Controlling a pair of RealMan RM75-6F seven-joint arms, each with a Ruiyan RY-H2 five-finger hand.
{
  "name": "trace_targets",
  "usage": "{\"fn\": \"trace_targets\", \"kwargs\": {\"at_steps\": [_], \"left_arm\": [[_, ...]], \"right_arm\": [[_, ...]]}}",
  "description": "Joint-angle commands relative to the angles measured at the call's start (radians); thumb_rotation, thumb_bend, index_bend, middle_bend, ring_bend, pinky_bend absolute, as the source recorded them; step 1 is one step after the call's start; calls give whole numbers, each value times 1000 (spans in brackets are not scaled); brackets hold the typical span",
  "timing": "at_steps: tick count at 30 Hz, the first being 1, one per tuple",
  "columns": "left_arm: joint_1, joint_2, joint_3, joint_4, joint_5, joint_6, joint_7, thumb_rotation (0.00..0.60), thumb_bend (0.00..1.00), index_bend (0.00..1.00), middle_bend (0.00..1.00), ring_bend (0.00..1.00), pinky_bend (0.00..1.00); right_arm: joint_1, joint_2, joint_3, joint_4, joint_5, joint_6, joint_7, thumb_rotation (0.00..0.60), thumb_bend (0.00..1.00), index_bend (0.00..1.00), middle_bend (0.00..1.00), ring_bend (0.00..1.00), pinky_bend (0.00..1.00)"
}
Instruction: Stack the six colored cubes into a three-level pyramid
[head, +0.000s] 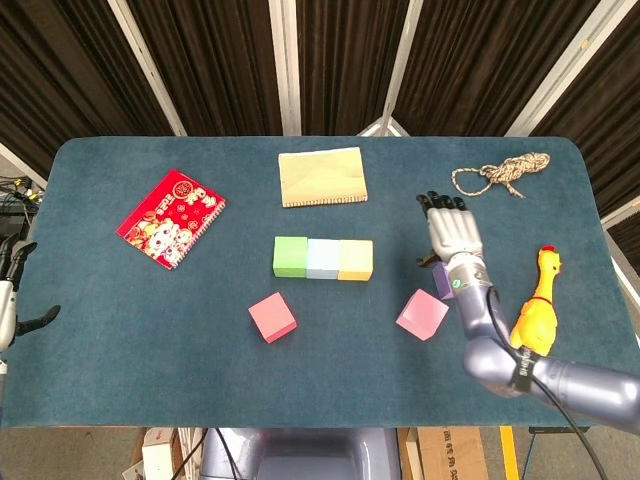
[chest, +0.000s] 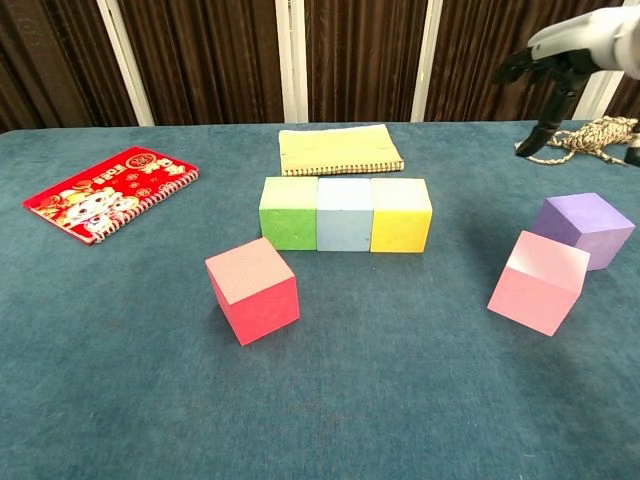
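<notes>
- Bottom row's down: green cube (head: 290, 256), pale blue cube (head: 323, 259) and yellow cube (head: 355, 260) sit side by side, faces touching, mid-table — a base for the pyramid, I'd say.
- Three cubes are loose on the cloth. The red cube (head: 272, 317) sits tilted near the row's green end; the pink cube (head: 422, 314) and the purple cube (chest: 585, 230) are well off past the yellow end.
- Right hand (head: 450, 232) hangs above the purple cube, fingers spread, holding nothing. My guess is that cube's the pick for level two, but that's a judgement only.
- Left hand (head: 12, 300) is just a sliver at the table's left edge — its fingers are apart.
- From overhead the hand covers most of the purple cube. The chest camera shows that cube whole, with the hand (chest: 545, 75) high in the top corner, clear of it.
- That lower camera also shows pink and purple close together, possibly touching.
- Clutter around: red notebook (head: 170, 218), tan notebook (head: 322, 176), rope (head: 500, 173), and a rubber chicken (head: 536, 305) that only the overhead view catches.
</notes>
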Motion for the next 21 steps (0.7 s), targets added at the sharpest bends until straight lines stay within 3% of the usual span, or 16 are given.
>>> {"fn": "trace_targets", "kwargs": {"at_steps": [1, 13, 21], "left_arm": [[-1, -8, -3, 5, 0, 6, 3, 600, 203, 133, 0, 0, 49], [1, -32, -5, 22, 17, 31, -1, 600, 202, 133, 0, 0, 49], [4, -43, -3, 20, 29, 48, 11, 600, 203, 133, 0, 0, 49]], "right_arm": [[-62, 50, -25, -22, -102, -47, 79, 600, 189, 139, 65, 51, 0], [-154, 86, -157, 93, -356, -207, 183, 600, 189, 140, 70, 51, 0], [-225, 78, -172, 200, -560, -252, 339, 600, 189, 140, 70, 51, 0]]}}
